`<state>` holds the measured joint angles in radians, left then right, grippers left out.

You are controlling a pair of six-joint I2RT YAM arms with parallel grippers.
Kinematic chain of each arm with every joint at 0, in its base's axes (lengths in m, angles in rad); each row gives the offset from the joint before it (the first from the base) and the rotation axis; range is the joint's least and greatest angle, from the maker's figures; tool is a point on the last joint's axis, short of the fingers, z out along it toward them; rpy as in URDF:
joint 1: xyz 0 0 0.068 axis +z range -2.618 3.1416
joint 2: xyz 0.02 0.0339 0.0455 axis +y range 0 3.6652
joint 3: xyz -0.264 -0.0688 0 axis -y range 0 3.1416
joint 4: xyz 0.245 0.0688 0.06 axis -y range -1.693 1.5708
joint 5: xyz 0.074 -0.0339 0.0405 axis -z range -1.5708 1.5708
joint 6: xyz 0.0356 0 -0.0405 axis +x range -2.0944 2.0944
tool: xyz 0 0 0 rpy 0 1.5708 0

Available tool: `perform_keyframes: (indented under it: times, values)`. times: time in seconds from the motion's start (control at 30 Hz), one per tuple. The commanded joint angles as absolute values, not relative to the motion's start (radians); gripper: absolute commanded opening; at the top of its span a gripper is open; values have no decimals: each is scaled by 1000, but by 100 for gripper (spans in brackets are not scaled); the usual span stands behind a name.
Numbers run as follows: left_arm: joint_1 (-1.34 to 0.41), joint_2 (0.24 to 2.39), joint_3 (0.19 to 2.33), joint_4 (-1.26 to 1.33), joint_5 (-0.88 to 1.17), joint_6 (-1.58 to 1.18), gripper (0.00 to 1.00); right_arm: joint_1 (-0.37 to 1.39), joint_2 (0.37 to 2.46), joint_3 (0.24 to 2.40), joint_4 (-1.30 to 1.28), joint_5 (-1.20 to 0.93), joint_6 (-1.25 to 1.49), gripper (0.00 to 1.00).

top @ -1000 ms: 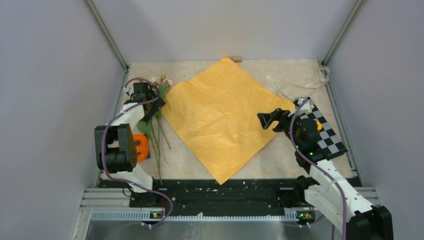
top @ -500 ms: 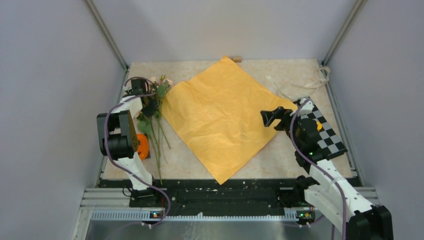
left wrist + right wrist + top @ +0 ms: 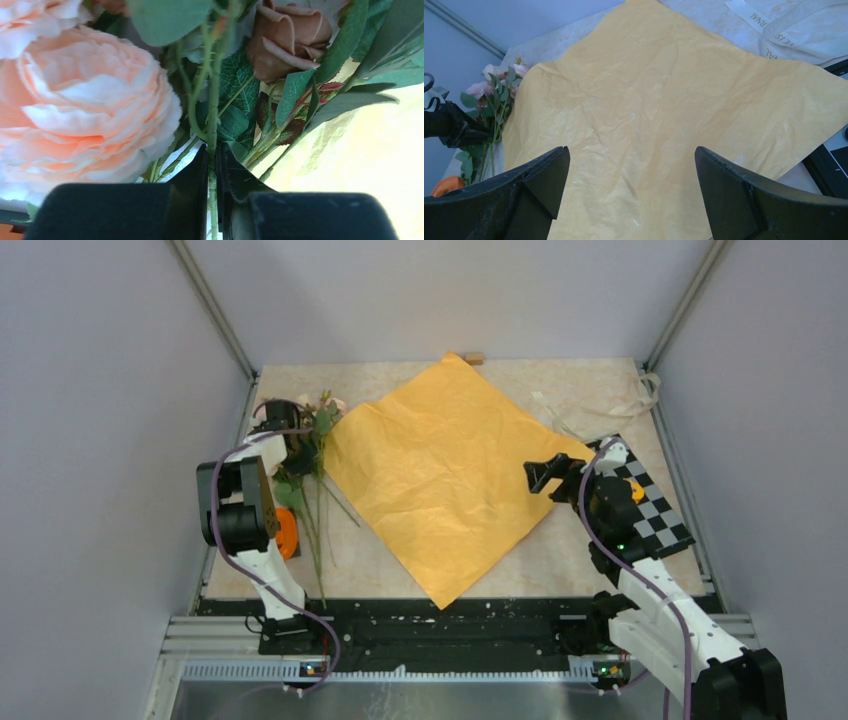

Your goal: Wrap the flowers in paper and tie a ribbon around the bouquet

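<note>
The centre of the beige marbled table (image 3: 365,565) is covered by a large crinkly orange paper sheet (image 3: 440,470). The left edge is blocked by green-stemmed pink flowers (image 3: 320,425) and a small round orange object (image 3: 287,533); the right edge, by a black-and-white checkered board (image 3: 665,520). A bare strip is left between stems and sheet.

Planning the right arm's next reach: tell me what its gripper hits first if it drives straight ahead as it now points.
Either something at the far left side or the paper, and I can't tell which: the orange sheet is in view between the open fingers of the right gripper, but whether the gripper would pass over it can't be made out. Its height above the sheet is unclear.
</note>
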<state>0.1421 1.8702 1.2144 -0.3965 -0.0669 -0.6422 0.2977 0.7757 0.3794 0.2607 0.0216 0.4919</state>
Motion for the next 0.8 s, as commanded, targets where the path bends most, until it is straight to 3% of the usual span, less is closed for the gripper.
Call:
perform_keyframes:
  times: [0.0,0.03,0.33,0.53,0.67,0.77]
  values:
    - [142,1819,1228,-399,-82,-631,4,290,774,382,260,41,496,99]
    - [143,1798,1223,-399,-92,-627,0,291,770,387,245,43,496,99]
    - [143,1501,1240,-454,-175,-558,0,291,653,429,121,25,488,99]
    - [125,1280,1259,-476,-14,-580,0,291,583,438,75,3,479,99]
    - [-34,1197,1199,-327,60,-591,5,290,585,434,74,31,489,99]
    - [-201,1264,1220,-244,148,-573,7,291,589,431,87,23,512,99]
